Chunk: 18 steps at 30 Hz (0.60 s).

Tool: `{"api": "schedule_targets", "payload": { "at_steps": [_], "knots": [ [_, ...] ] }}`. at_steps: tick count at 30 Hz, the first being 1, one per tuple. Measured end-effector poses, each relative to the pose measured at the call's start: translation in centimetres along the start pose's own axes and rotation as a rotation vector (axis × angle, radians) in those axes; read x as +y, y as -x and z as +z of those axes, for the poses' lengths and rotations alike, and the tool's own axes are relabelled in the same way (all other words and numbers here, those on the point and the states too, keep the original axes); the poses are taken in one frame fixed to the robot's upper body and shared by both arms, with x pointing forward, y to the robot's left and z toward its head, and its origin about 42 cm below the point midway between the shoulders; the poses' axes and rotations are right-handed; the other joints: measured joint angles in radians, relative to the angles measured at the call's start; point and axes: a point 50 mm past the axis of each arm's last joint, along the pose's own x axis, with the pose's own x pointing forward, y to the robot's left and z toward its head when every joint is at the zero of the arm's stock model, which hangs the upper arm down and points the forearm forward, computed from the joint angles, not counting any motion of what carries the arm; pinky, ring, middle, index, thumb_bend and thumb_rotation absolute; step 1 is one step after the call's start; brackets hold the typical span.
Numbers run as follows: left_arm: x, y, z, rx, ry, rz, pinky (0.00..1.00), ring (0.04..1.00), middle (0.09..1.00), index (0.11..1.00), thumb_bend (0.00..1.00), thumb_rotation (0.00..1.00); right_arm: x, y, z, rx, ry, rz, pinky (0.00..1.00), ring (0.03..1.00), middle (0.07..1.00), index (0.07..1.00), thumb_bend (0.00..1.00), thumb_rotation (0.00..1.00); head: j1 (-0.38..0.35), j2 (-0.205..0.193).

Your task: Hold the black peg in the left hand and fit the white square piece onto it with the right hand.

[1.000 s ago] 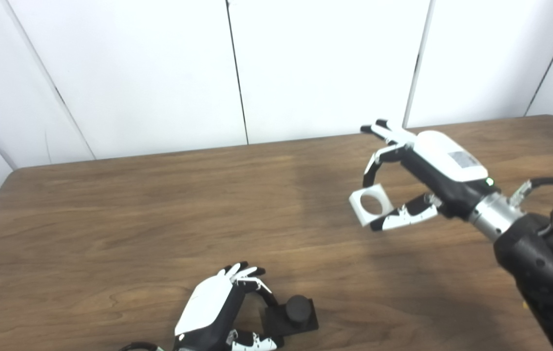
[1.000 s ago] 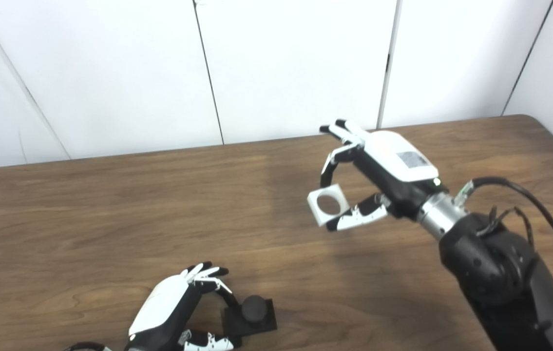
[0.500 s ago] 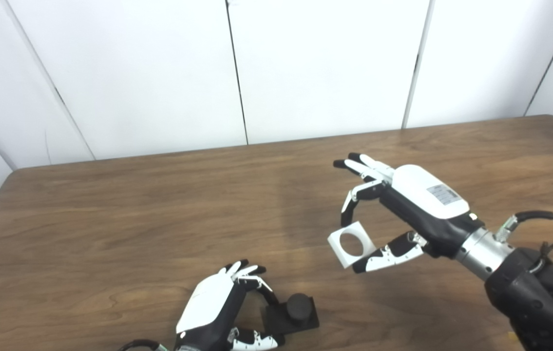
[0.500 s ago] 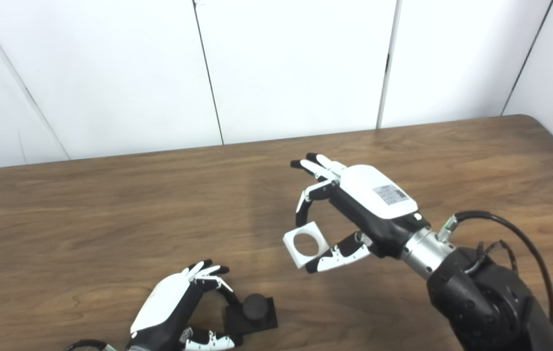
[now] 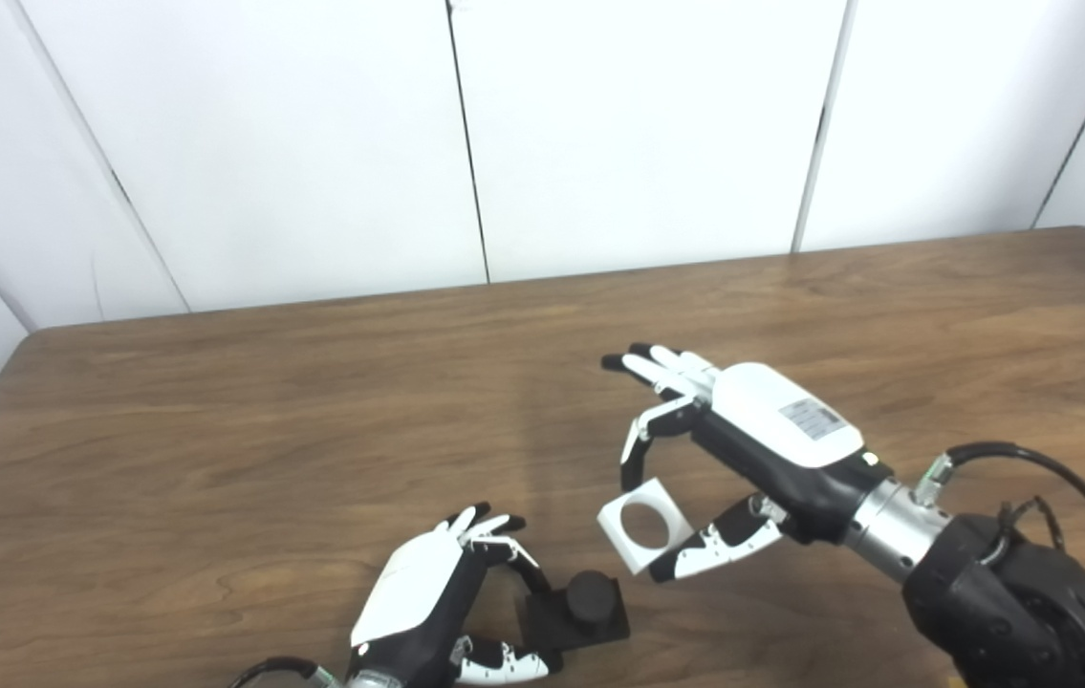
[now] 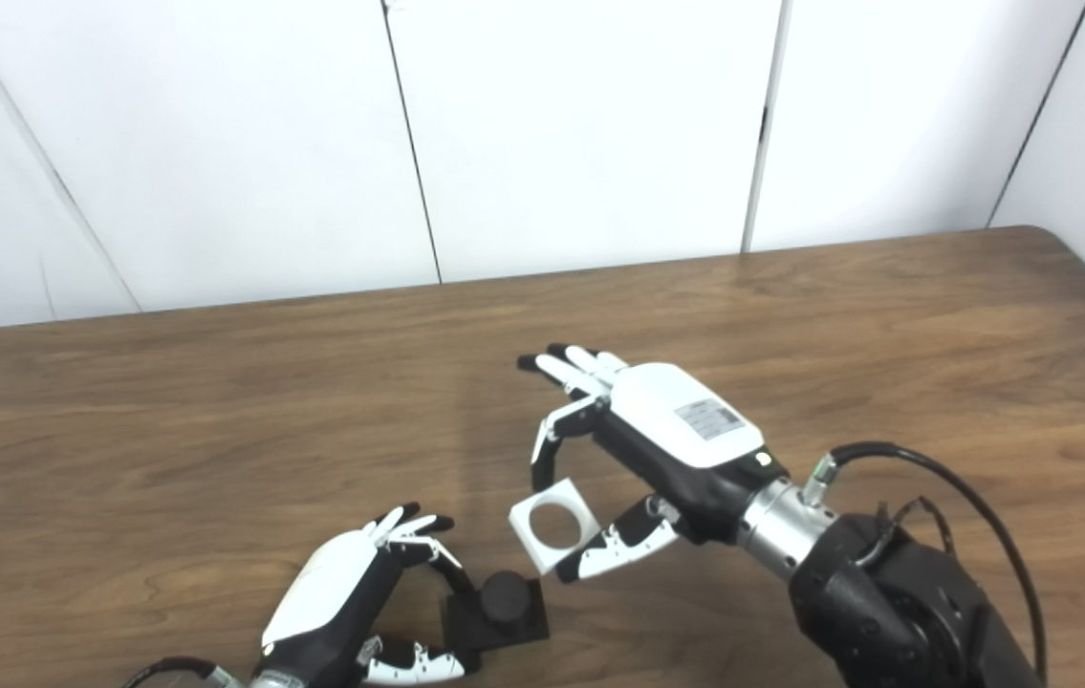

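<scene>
Hidden or cut off: the left robot hand (image 5: 427,602) runs off the bottom edge of both views, so its wrist and arm barely show; its palm side faces away from me. The right arm is cut off at the lower right corner.
Hard to make out: whether the left thumb presses the base of the black peg (image 5: 578,612) or only lies against it; the fingers (image 5: 513,559) curl to the base's near-left edge, so it reads as a grip on the base.
Count: two robot hands, one black peg on its square black base, one white square piece (image 5: 644,525) with one round hole, one wooden surface (image 5: 217,430).
Left robot hand: closed around the peg's base, just left of the peg, low on the surface.
Right robot hand (image 5: 743,449): pinching the white square piece between thumb and one bent finger, the other fingers stretched out straight, up and to the right of the peg.
White square piece: in the air, tilted, hole facing me, just above and right of the peg, not touching it.
Black peg: upright on its base, on the surface by the near edge.
Change: a second ago the right robot hand and its piece were well apart from the peg, far up and to the right; they have come down and leftward to just beside it. The left robot hand and peg have kept their place.
</scene>
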Motion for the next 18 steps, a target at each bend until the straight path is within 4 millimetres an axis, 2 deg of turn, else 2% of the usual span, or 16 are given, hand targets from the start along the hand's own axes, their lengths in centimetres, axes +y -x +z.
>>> {"api": "schedule_targets", "payload": {
  "at_steps": [1,10,18],
  "knots": [
    [0.0,0.0,0.0,0.0,0.001,-0.001,1.0,0.991,0.893,0.495,0.5,0.06,0.1,-0.1,0.1,-0.003,-0.001,0.004,1.0,1.0,0.973,0.494,0.52,0.16,0.0,0.011],
    [0.1,-0.1,0.0,-0.001,-0.004,-0.006,1.0,0.984,0.883,0.493,0.5,0.06,1.1,-0.8,1.3,-0.035,-0.015,0.029,1.0,1.0,0.974,0.494,0.52,0.16,-0.005,0.012],
    [0.1,-0.1,0.0,-0.001,-0.003,-0.007,1.0,0.987,0.885,0.495,0.5,0.06,1.8,-1.2,1.1,-0.031,-0.019,0.06,1.0,1.0,0.973,0.495,0.52,0.16,-0.002,0.012]
  ]
}}
